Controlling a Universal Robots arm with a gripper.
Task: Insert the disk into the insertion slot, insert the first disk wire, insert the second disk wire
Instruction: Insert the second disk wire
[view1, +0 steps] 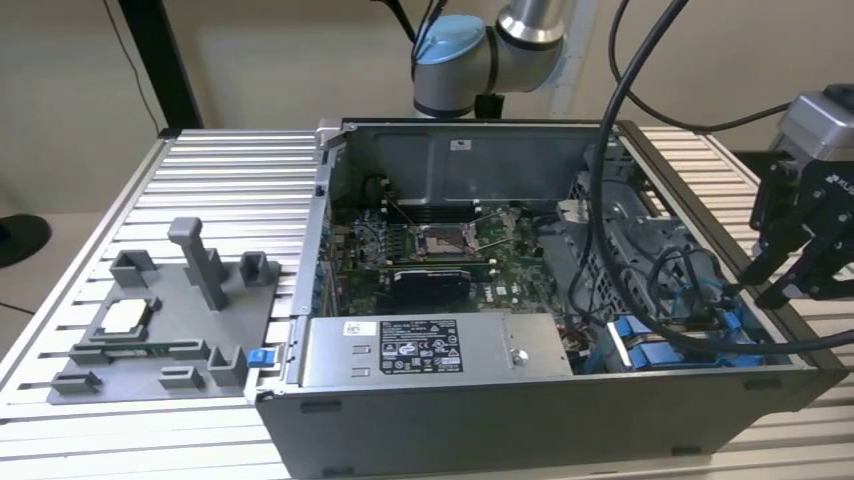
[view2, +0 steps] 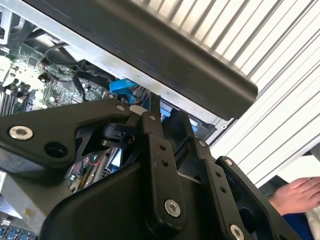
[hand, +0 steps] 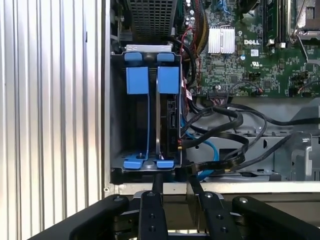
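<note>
In the exterior view, the gripper (view1: 794, 290) hangs just outside the open computer case (view1: 534, 420), beside the drive cage (view1: 661, 352). Its two fingers stand apart with nothing between them. In the second wrist view, the black linkage of the gripper points over the case wall toward the cage. A blue cable (view2: 121, 86) lies just inside the wall, and a person's hand (view2: 299, 196) rests outside the case, well apart from the cage. In the first wrist view, the disk (hand: 169, 117) sits on edge inside the cage in its blue caddy (hand: 168, 80), and it looks fully seated. The fingertips (hand: 158, 185) are apart and empty, just before the near end of the cage. Black wires (hand: 225, 125) and the blue cable run loose beside the cage. I judge that none is plugged in yet, though the socket is hard to see. To do the wire step well, the plug should be held square to the disk's socket and pushed straight, without dragging the neighbouring cables.
</note>
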